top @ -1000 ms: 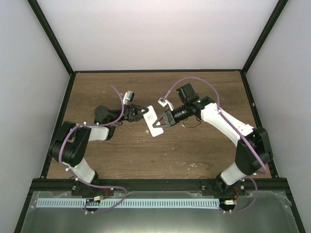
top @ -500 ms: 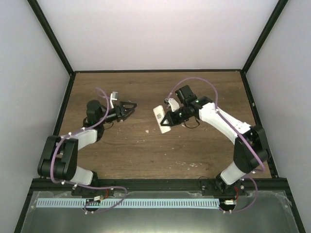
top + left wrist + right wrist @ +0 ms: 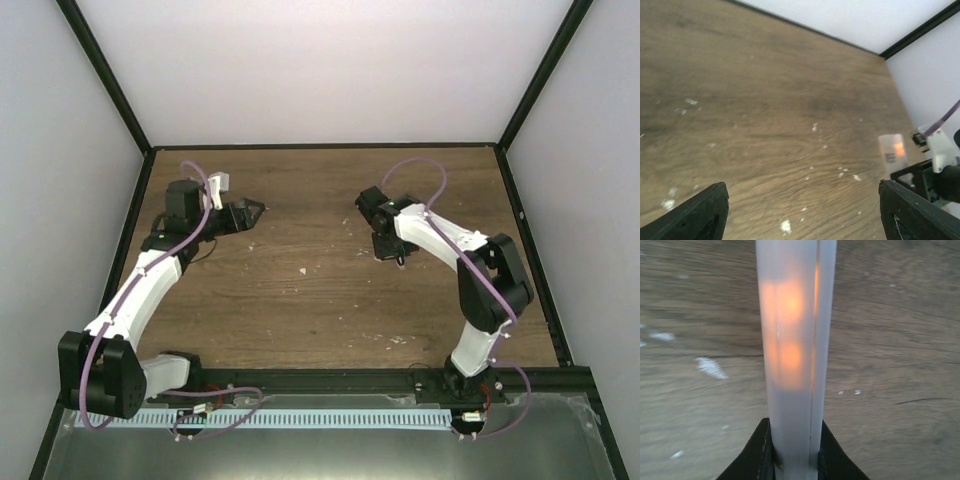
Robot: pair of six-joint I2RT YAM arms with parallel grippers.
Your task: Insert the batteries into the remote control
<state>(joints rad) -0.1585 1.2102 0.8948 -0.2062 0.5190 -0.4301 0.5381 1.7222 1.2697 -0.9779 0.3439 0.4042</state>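
Holding the remote control (image 3: 790,340) by one end, the right gripper (image 3: 792,460) is closed on it; its two black fingers (image 3: 756,455) press the slim white body from both sides. The right wrist camera looks along the handset, which is turned nearly edge-on, and an orange spot (image 3: 787,302) glows through the white plastic. From the left wrist camera the remote stands almost upright over the right part of the wooden table (image 3: 300,310). Whether its end touches the wood, I cannot tell. From the top camera the handset is hidden under the right wrist. The left gripper (image 3: 800,192) is well apart, over the far left part of the table. Its fingers (image 3: 700,210) are spread wide with nothing between them. Small white crumbs (image 3: 785,226) lie on the wood below it.
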